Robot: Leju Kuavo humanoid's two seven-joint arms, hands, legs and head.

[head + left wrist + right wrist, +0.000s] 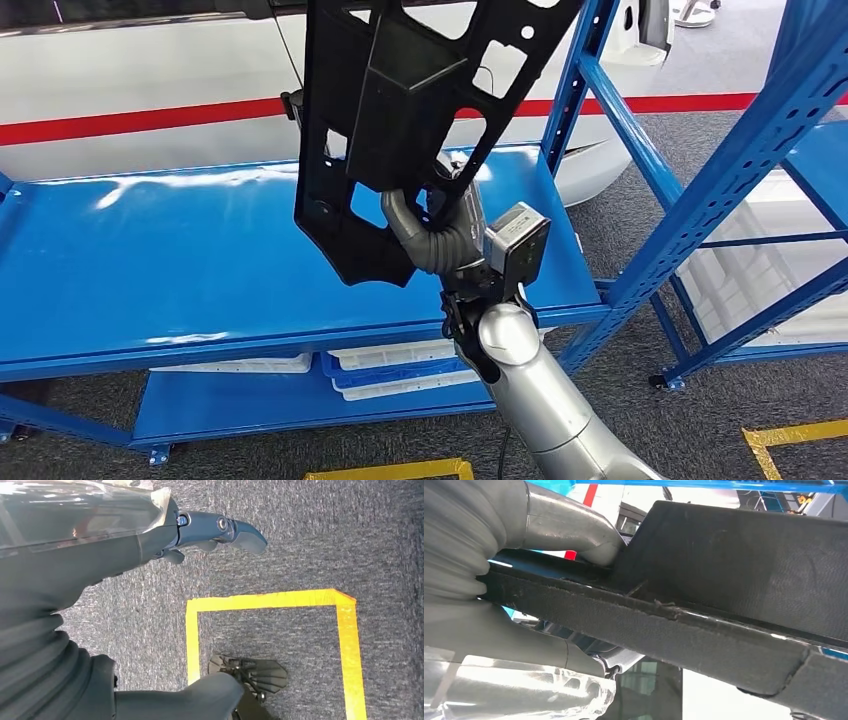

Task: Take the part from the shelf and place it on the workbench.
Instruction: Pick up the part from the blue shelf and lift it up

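A blue metal shelf point(200, 250) stands on grey carpet, with a white car with a red stripe point(150, 115) behind it and white trays point(395, 355) on the lower level. In the head view, the right hand point(440, 235) comes up on its silver arm and grips the lower edge of a large black plastic part point(400, 110) with cut-out holes, holding it upright in the air above the top shelf board, clear of it.

In the left wrist view, the left hand point(150, 535) hangs over the carpet, its fingers point(240, 532) apart and holding nothing; a yellow tape outline point(280, 600) is stuck on the floor below.

In the right wrist view, the right hand point(479, 590) is clamped on the part point(734, 580), the thick thumb point(574, 530) pressing on one face and the fingers wrapped under the other.
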